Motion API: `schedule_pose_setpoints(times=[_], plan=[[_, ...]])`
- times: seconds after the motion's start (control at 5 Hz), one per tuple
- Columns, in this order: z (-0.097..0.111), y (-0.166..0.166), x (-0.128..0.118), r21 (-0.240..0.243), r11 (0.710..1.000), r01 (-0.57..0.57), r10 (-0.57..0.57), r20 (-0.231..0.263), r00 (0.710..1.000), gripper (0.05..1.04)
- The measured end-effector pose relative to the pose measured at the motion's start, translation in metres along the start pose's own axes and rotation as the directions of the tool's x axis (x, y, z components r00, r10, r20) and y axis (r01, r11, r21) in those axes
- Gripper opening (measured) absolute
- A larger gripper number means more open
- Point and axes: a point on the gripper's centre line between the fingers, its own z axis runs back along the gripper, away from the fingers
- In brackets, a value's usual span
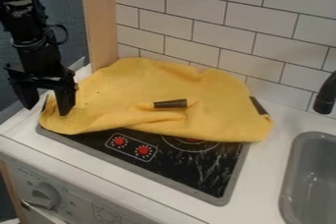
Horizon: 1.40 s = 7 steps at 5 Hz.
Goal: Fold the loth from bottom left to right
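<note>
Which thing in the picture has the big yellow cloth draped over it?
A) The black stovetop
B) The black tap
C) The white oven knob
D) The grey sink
A: the yellow cloth lies over much of the black stovetop, whose front part sticks out from under the cloth's near edge.

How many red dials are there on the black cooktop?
2. The left red dial and the right red dial sit side by side toward the front of the cooktop. More may be hidden under the yellow cloth.
</note>
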Motion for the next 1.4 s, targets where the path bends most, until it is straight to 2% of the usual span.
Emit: schedule_pose_setpoints(times=[0.2,0.4,0.8,1.0,1.2,1.4], plan=[[-0.010,0.003,-0.003,0.008,1.000,-0.009,0.009,-0.029,1.000,0.997],[-0.017,0.006,0.000,0.010,1.000,-0.009,0.010,-0.042,0.999,0.943],[-0.017,0.005,0.001,0.002,1.000,-0.001,0.001,-0.037,0.999,0.360],[-0.015,0.002,0.003,-0.012,1.000,0.000,0.000,-0.025,1.000,0.173],[-0.004,0.001,0.002,-0.018,1.000,0.011,-0.011,-0.011,1.000,0.073],[0.009,0.000,0.003,-0.029,1.000,0.011,-0.011,0.009,1.000,0.054]])
